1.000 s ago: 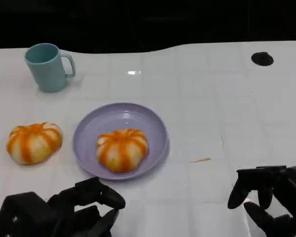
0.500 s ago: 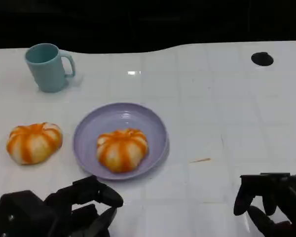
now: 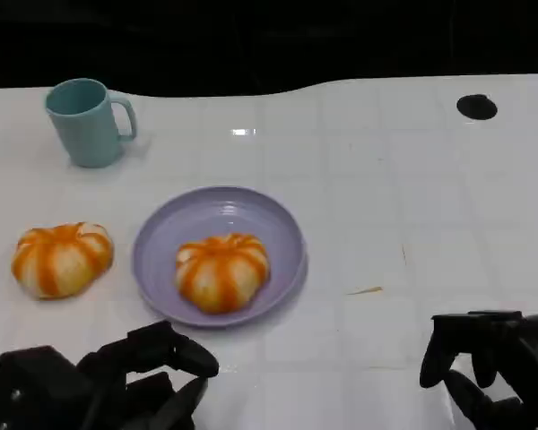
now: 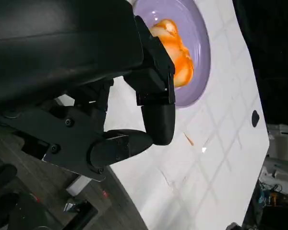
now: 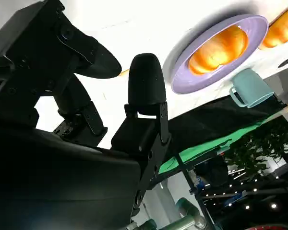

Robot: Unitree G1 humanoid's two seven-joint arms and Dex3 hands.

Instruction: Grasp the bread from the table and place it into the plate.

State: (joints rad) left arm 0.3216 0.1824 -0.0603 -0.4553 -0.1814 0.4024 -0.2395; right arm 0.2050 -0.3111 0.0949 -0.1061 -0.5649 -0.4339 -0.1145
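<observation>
One orange-and-white striped bread (image 3: 222, 270) (image 4: 175, 52) (image 5: 218, 49) lies inside the lavender plate (image 3: 170, 235) (image 4: 200, 72) (image 5: 192, 81). A second striped bread (image 3: 62, 258) (image 5: 284, 28) sits on the white table, left of the plate. My left hand (image 3: 99, 385) (image 4: 110, 110) hovers low at the table's front edge, below the plate, fingers closed and holding nothing. My right hand (image 3: 495, 369) (image 5: 86, 96) is at the front right, fingers closed, empty.
A teal mug (image 3: 87, 121) (image 5: 249, 88) stands at the back left. A black round hole (image 3: 476, 107) marks the table's far right. A small orange crumb (image 3: 364, 290) lies right of the plate. Beyond the table's far edge is dark.
Both hands have stayed about where they were. The breads, plate and mug have not moved.
</observation>
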